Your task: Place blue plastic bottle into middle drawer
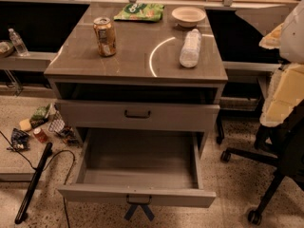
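**Bench top: four items**

Grey bench [135, 61].
1. Soda can [104, 36], upright, left side.
2. Green snack bag [139, 12], flat, at the back edge.
3. Pale bowl [188, 16], back right.
4. Blue plastic bottle [191, 47], on its side, just in front of the bowl.

Gripper: partly in sight at the right edge.

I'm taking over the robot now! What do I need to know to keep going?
End effector: partly in the camera view, open.
Blue plastic bottle: lying on its side on the cabinet top, right side, near the white bowl.
Middle drawer: pulled open, bottle not in it.
Done: drawer open.
Left: grasp the bottle and put it in the drawer.
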Motion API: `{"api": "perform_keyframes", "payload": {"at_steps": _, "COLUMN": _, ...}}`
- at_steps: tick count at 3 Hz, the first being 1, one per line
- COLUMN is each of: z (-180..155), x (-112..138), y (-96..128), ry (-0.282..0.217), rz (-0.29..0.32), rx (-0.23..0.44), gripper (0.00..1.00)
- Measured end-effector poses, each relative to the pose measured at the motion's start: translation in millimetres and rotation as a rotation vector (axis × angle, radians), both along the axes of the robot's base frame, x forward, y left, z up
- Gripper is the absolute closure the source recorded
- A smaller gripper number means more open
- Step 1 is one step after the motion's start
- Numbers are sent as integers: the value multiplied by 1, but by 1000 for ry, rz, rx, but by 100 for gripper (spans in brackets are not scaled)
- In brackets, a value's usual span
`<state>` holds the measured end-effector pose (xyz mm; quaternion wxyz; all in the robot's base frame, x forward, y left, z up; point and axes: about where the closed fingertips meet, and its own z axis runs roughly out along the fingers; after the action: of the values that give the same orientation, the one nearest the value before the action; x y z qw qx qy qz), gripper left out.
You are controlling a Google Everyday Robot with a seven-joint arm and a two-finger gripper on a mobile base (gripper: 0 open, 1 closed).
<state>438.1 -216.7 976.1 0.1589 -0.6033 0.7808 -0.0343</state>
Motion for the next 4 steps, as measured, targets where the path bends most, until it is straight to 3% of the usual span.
{"api": "perform_keyframes", "payload": {"at_steps": 1, "z": 0, "x": 0, "y": 0, "ry": 0, "rz": 0, "rx": 0, "gripper": 0}}
{"api": "perform_keyframes", "payload": {"at_steps": 2, "z": 0, "x": 16, "y": 4, "ry": -22, "rz": -20, "rx": 79, "gripper": 0}}
{"api": "perform_keyframes", "payload": {"at_steps": 3, "z": -25, "x": 90, "y": 13, "ry": -29, "rz": -68, "rx": 257, "gripper": 0}}
{"api": "perform_keyframes", "payload": {"at_steps": 4, "z": -48, "x": 156, "y": 19, "ry": 3, "rz": -173, "rx": 393, "gripper": 0}}
